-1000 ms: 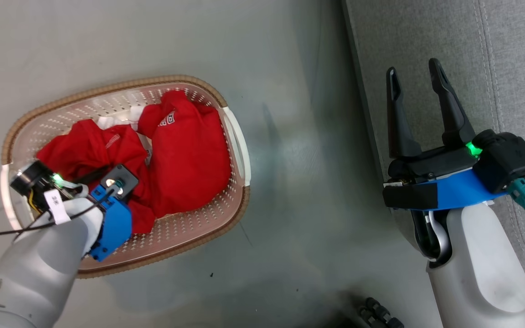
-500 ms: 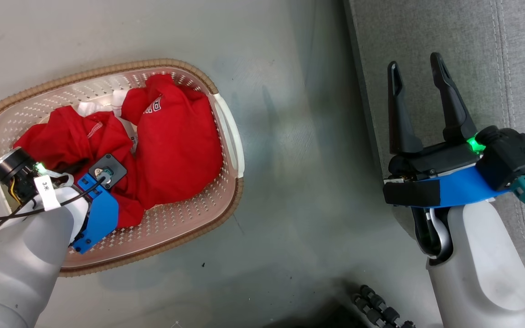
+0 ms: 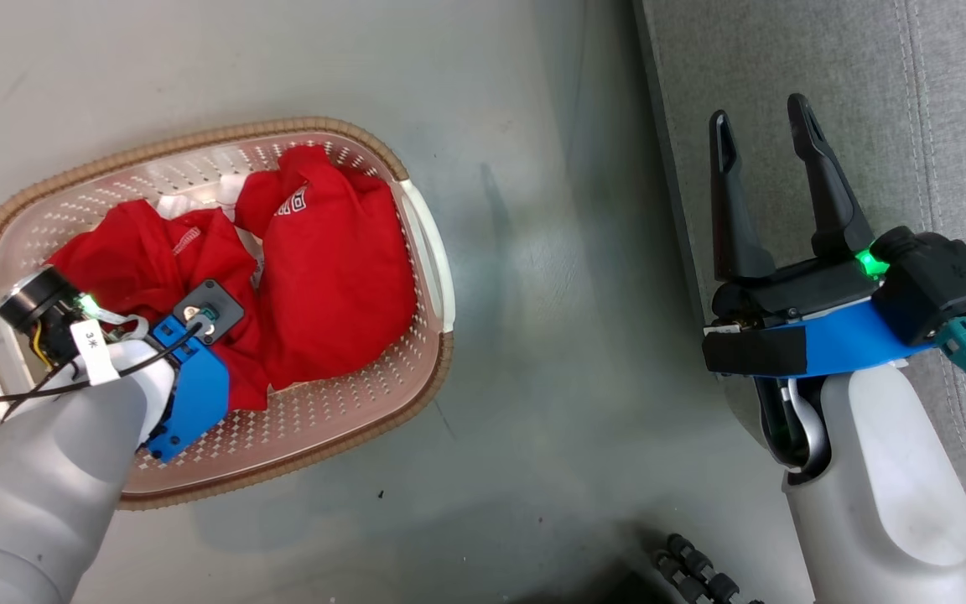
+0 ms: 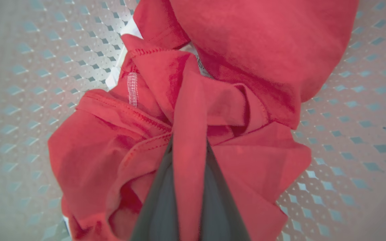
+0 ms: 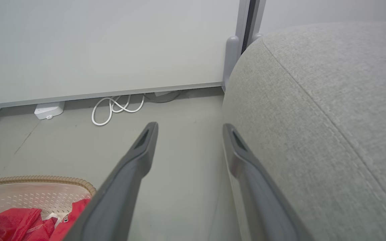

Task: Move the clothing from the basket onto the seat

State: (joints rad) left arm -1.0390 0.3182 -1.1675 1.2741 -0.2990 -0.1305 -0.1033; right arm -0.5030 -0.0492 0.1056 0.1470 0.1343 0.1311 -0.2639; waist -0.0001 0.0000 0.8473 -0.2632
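Red clothing (image 3: 315,277), two crumpled garments, lies in the perforated basket (image 3: 198,138) on the floor (image 3: 550,252), at the left of the head view. Your left end effector (image 4: 189,144) is clenched on one garment, a fold pinched between its fingers, apparently ready for lifting. Your right end effector (image 3: 758,111) hangs released and empty at the right, over the edge of the grey seat (image 3: 785,50), probably to keep the transfer path clear.

A white tag (image 3: 90,346) on a wrist cable reads "3" plus a star-like mark; the clothing (image 3: 340,277) has white lettering too small to read.
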